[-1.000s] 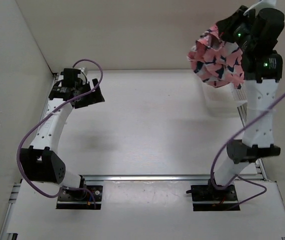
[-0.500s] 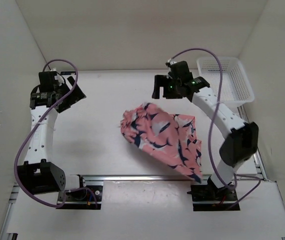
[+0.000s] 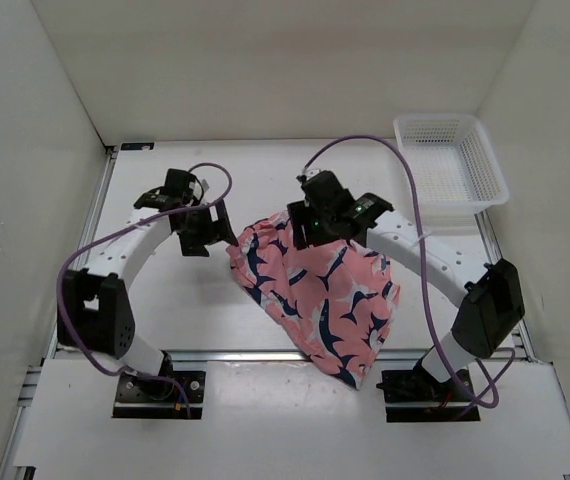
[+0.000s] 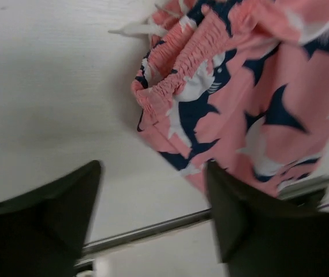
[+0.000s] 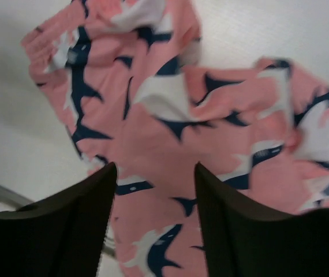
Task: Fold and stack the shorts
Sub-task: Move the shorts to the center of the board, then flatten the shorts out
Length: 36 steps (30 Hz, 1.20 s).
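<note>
Nearest to me, the shorts point(image 3: 315, 300) lay in a rumpled heap on the surface point(image 3: 265, 170). Their near corner spilled over the metal rail point(image 3: 225, 353) at the front edge, closer to me than either pincer. From there the pink cloth with its navy-and-white print ran back toward both pincers, loosely spread and creased.

My left pincer point(image 3: 212, 228) sat low, just to the left of the heap. Through its wrist camera I saw its fingers point(image 4: 55, 213) spread wide, and it had hold of nothing. The gathered waistband point(image 4: 176, 63) lay a little ahead of it and to its right, apart from both fingertips. The white drawstring point(image 4: 133, 27) trailed onto the bare surface beyond that.

My right pincer point(image 3: 303, 232) hung over the far edge of the heap. Its fingers point(image 5: 66, 225) were also wide apart, and the shorts filled the view beneath and ahead of them. I saw no cloth pinched between them, though I could not tell whether the tips touched the fabric.

Farthest off, beyond the right pincer and to its right, the white mesh basket point(image 3: 435, 119) stood at the back corner, well apart from the shorts.
</note>
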Each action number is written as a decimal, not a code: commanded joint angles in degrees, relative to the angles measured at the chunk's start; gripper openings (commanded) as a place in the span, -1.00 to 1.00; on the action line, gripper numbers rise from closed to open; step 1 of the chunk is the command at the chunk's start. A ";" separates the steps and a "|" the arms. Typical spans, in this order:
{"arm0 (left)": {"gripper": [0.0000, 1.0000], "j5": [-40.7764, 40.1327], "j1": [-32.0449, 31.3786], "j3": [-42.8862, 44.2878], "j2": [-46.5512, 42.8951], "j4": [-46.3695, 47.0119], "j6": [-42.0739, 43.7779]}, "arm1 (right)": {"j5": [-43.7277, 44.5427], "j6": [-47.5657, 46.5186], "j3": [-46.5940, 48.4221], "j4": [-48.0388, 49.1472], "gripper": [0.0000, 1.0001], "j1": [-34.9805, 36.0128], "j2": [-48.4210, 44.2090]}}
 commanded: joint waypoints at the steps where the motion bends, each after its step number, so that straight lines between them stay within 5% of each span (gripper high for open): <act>1: 0.99 3.98 -2.21 0.49 3.54 3.65 0.51 | 2.30 2.52 -3.03 -0.63 0.35 1.44 1.13; 5: 1.00 5.21 -3.45 0.50 10.38 5.93 1.65 | 2.29 3.86 -3.90 -0.63 0.65 0.74 0.60; 8: 0.96 5.21 -3.45 4.08 14.69 6.55 2.36 | 3.43 3.86 -3.38 -1.24 0.68 -0.57 -1.58; 11: 0.65 6.61 -3.45 7.25 17.61 6.55 3.76 | 4.05 3.86 -3.38 -1.86 0.68 -2.06 -3.61; 12: 0.46 7.92 -3.45 9.35 19.36 6.55 4.99 | 5.36 3.86 -3.38 -1.86 0.72 -2.86 -4.14; 13: -0.07 7.94 -3.45 10.16 19.98 6.55 5.00 | 5.37 3.86 -3.38 -1.86 0.75 -3.39 -4.67; 14: -0.37 8.81 -2.75 10.95 19.99 6.55 5.52 | 5.37 3.86 -3.38 -2.38 0.75 -4.17 -5.46; 16: -0.79 9.34 -0.21 13.41 19.03 5.33 5.53 | 5.90 3.86 -3.38 -2.91 0.75 -6.55 -6.25; 18: -0.79 8.56 3.64 16.30 17.10 1.56 5.53 | 5.90 3.34 -3.38 -2.91 0.75 -8.65 -7.31; 22: -0.79 2.67 8.84 35.23 11.65 -5.74 5.53 | 5.90 2.19 -2.85 -2.91 0.75 -12.70 -8.98; 28: -0.79 0.99 5.35 62.86 14.53 -15.41 6.58 | 2.57 1.05 -0.92 -3.44 0.75 -19.64 -10.82; 36: -0.79 2.31 3.58 59.12 12.61 -13.40 4.83 | -2.88 2.19 -6.09 -1.78 0.75 -21.23 -11.97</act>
